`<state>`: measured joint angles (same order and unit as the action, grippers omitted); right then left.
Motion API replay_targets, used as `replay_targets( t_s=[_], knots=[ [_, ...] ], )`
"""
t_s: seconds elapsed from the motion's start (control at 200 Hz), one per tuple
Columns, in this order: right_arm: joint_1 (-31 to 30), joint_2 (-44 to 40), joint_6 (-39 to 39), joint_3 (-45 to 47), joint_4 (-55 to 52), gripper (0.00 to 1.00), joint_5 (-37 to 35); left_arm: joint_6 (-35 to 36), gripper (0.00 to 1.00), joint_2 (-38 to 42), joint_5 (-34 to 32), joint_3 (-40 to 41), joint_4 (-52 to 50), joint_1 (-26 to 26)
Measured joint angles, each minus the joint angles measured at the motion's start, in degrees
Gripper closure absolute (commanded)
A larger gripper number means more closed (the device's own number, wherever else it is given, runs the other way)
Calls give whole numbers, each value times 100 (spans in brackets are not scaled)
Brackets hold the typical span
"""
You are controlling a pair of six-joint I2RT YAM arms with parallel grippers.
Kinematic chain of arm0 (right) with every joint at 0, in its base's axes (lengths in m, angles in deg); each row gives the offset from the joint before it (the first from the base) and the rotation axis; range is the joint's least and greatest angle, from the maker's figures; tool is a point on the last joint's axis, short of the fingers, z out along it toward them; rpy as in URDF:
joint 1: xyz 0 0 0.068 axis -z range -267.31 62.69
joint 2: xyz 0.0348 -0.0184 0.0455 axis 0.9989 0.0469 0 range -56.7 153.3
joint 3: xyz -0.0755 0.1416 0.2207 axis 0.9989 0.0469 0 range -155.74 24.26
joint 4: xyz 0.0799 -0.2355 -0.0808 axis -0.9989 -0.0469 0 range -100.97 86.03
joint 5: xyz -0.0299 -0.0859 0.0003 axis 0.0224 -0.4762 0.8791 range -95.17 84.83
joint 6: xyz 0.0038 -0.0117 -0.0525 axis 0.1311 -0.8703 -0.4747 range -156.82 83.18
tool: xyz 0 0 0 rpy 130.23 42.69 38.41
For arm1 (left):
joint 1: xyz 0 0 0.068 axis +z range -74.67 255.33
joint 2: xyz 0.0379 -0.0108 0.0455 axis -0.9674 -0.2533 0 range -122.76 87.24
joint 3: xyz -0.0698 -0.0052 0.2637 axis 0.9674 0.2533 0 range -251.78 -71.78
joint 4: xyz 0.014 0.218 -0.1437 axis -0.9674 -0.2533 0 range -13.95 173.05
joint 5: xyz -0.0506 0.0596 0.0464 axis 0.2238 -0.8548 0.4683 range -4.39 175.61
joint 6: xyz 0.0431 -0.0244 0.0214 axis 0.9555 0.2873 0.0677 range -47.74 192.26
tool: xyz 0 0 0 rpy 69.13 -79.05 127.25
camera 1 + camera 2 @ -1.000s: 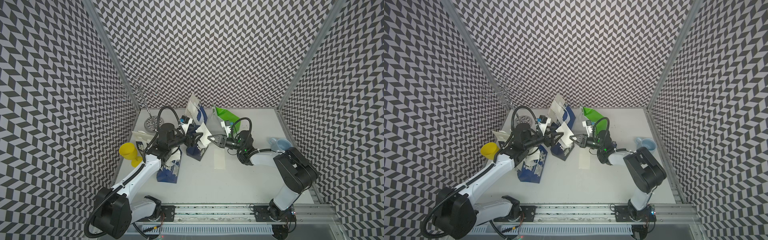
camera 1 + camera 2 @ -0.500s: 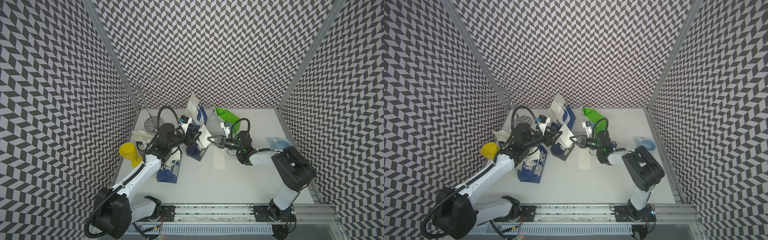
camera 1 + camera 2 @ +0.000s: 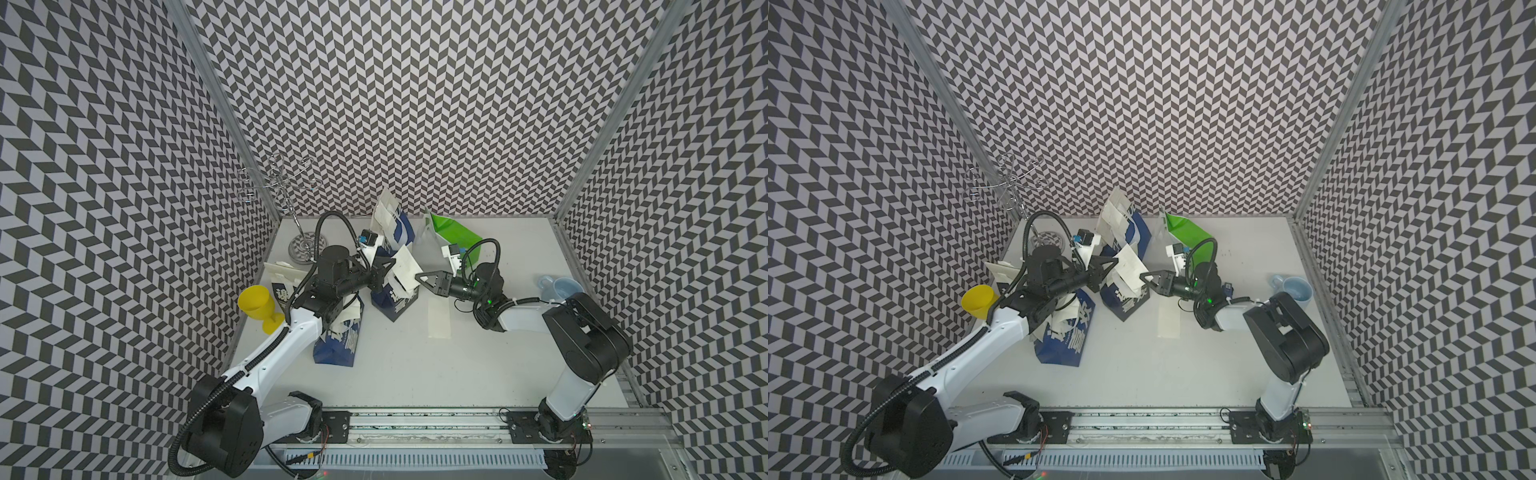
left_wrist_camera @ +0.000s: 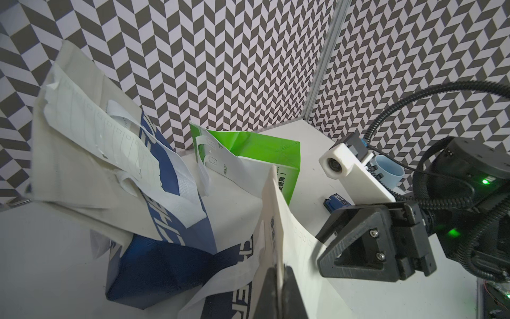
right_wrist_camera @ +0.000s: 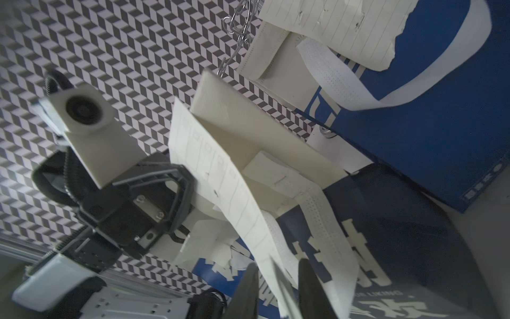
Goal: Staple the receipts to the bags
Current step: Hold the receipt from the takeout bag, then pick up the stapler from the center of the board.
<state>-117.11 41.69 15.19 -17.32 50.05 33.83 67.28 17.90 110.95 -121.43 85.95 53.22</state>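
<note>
Receipt first: the lined cream receipt [image 5: 220, 179] stands against the raised top edge of the middle dark blue bag [image 3: 392, 301], near the middle of the table [image 3: 415, 374]. Your left gripper [image 4: 278, 272] has its jaws pressed tight on that slip together with the bag's edge, coming in from the bag's left side. Your right gripper [image 5: 278, 279] faces it from the opposite side with its jaws parted. The slip's free end passes between the fingers [image 5: 307, 287] with a gap on either side of the paper, so you have no hold there. In both top views the two grippers nearly meet tip to tip over this bag.

Behind it, the rear dark blue bag [image 3: 406, 235] stands upright with another receipt [image 4: 110, 129] hanging on its upper part, and the green bag [image 3: 455, 235] leans just to its right. A front dark blue bag [image 3: 336, 345] lies partly under your left arm. A loose receipt [image 3: 439, 318] lies flat on the table just below your right gripper.

Farther out you have a yellow goblet [image 3: 257, 303] by the left wall, a wire stand [image 3: 305, 249] in the back left corner, and a light blue mug [image 3: 561, 286] at the right edge.
</note>
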Motion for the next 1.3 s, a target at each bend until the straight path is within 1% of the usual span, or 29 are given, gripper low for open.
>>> replay_targets(
  t_s=[0.035,0.11,0.155,0.21,0.285,0.351,0.406,0.491,0.546,0.686,0.791,0.876,0.906,0.971,1.022,1.057,1.082,1.147,1.227,1.297],
  knots=[
    [0,-177,-116,74,-234,46,-208,22,100,-15,-33,-46,-48,-11],
    [0,-800,-520,155,-1126,42,-848,109,100,-50,-149,-160,-199,-79],
    [-2,-1231,-761,125,-1709,40,-1486,208,100,-79,-216,-243,-313,-173],
    [-7,-1753,-1054,-7,-2505,35,-2490,352,100,-116,-332,-363,-487,-348],
    [39,-2155,-1338,-216,-3329,29,-3825,527,100,-151,-404,-472,-651,-586],
    [153,-2229,-1539,-354,-3947,27,-4793,647,100,-155,-426,-514,-758,-741],
    [299,-2140,-1657,-385,-4422,26,-5401,686,100,-155,-433,-525,-807,-817],
    [544,-1810,-1696,-365,-5143,26,-6035,691,100,-155,-450,-525,-835,-828],
    [691,-1565,-1674,-310,-5528,26,-6279,688,100,-155,-448,-525,-839,-826],
    [896,-1093,-1593,-179,-6269,26,-6540,684,100,-140,-409,-525,-848,-831],
    [940,-809,-1589,-181,-6513,33,-6483,686,100,-85,-376,-522,-881,-831],
    [949,-621,-1589,-181,-6596,44,-6317,686,100,-20,-352,-522,-938,-831],
    [949,-595,-1602,-181,-6583,50,-6231,688,100,2,-343,-522,-960,-831],
    [949,-590,-1626,-175,-6559,67,-6063,691,100,42,-315,-522,-1029,-831],
    [949,-601,-1665,-144,-6492,82,-5947,693,100,68,-293,-522,-1075,-831],
    [951,-678,-1694,-129,-6415,91,-5904,695,100,81,-273,-522,-1099,-839],
    [953,-723,-1707,-116,-6398,94,-5818,699,100,90,-251,-522,-1119,-841],
    [970,-852,-1742,-26,-6384,100,-5565,706,100,94,-195,-522,-1145,-852],
    [979,-1145,-1768,81,-6526,100,-5213,706,100,94,-146,-514,-1161,-863],
    [968,-1624,-1797,162,-6760,100,-4793,704,100,94,-136,-507,-1161,-863]
  ],
)
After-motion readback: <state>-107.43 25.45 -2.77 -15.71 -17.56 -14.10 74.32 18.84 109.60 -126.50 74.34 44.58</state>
